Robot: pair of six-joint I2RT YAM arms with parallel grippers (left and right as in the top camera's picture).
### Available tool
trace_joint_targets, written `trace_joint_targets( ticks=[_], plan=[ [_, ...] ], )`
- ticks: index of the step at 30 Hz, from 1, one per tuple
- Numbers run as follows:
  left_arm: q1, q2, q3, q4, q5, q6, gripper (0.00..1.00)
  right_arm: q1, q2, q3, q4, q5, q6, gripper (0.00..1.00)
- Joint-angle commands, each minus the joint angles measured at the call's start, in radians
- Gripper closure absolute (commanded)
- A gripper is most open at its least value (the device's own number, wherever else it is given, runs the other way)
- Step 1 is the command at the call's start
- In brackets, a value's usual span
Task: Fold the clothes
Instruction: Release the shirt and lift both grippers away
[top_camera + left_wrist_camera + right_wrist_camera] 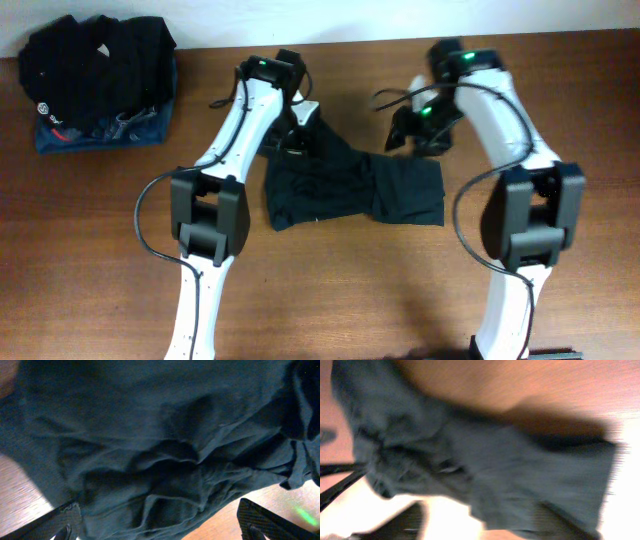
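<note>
No writing can be read. The black ribbed garment (95, 50) on the pile at the table's far left corner carries a round white logo (42, 108) too small to make out, and the blue garment (150, 125) under it shows white print that is equally illegible.

The plain black soft fabric shirt-like garment (350, 190) lies crumpled at the middle of the table, bunched and creased at its centre. Its right part lies flatter, with a straight edge.

The left gripper (160, 522) hovers low over the folds, its fingers (260, 520) spread wide and holding nothing. The right gripper (412, 128) hangs at the garment's far edge; its wrist view is blurred, but its fingers are open, though just how far and whether they are moving cannot be told.

The brown wood-grain table (90, 250) meets a pale wall (300, 15) along its far edge.
</note>
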Motion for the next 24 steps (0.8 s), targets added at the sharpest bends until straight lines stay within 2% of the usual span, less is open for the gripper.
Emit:
trace_joint_targets(
  ticks=[1, 5, 8, 15, 18, 21, 24],
  plan=[
    [0.046, 0.0, 0.016, -0.016, 0.0, -0.051, 0.01, -0.1, -0.028, 0.019, -0.003, 0.129, 0.08, 0.01],
    [0.099, 0.0, 0.015, -0.055, -0.042, -0.116, 0.01, -0.185, -0.027, 0.005, 0.008, 0.129, 0.09, 0.01],
    [0.12, 0.003, 0.012, -0.098, -0.06, -0.107, 0.01, -0.205, -0.027, -0.008, 0.013, 0.132, 0.085, 0.01],
    [0.12, 0.005, -0.095, -0.056, -0.057, -0.108, 0.01, -0.203, -0.027, -0.044, 0.036, 0.132, 0.052, 0.01],
    [0.119, 0.005, -0.156, -0.024, -0.024, -0.107, 0.01, -0.203, -0.027, -0.044, 0.037, 0.132, 0.034, 0.01],
    [0.12, 0.005, -0.214, 0.027, 0.071, -0.079, 0.01, -0.203, -0.027, -0.044, 0.04, 0.132, 0.034, 0.01],
    [0.12, 0.005, -0.223, 0.042, 0.084, -0.063, 0.01, -0.203, -0.027, -0.044, 0.04, 0.132, 0.034, 0.01]
  ],
)
